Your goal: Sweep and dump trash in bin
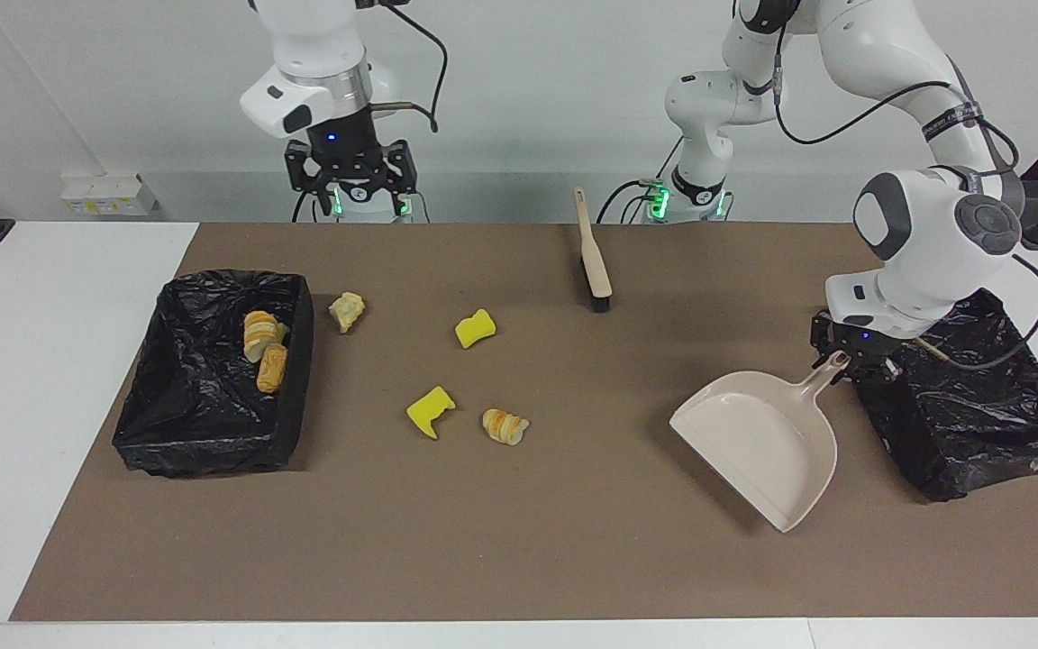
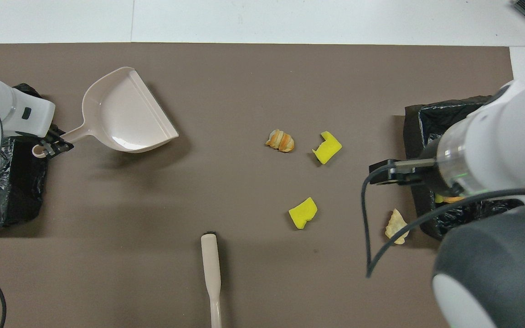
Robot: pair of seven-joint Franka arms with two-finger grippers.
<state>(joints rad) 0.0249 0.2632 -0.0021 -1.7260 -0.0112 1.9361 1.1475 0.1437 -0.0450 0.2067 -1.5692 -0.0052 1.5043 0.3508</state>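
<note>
Four scraps of trash lie on the brown mat: a tan lump beside the bin, a yellow chunk, a second yellow chunk and a bread lump. Two bread lumps lie in the black-lined bin at the right arm's end. My left gripper is shut on the handle of the beige dustpan, which is tilted and held just above the mat. My right gripper is moving, raised and open, near the bin.
The beige brush with black bristles lies on the mat near the robots, midway between the arms. A crumpled black bag sits at the left arm's end, beside the dustpan handle. White table surrounds the mat.
</note>
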